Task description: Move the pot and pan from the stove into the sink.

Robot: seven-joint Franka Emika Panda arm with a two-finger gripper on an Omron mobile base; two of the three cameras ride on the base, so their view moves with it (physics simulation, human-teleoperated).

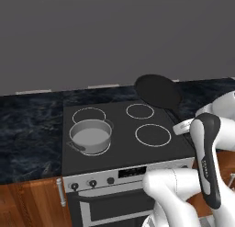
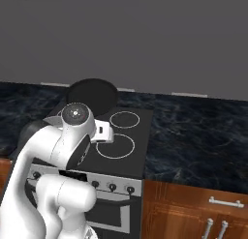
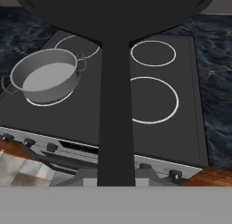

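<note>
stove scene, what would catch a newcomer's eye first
The flat black frying pan is off the burners, tilted up above the back right of the black glass cooktop, its long thin handle running down to the gripper. The round grey metal pot sits on the front left burner.

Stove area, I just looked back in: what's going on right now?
The gripper is shut on the handle of the pan, which is lifted and tilted above the back right of the stove. The pot sits on the front left burner, untouched. Neither has reached the sink.
</note>
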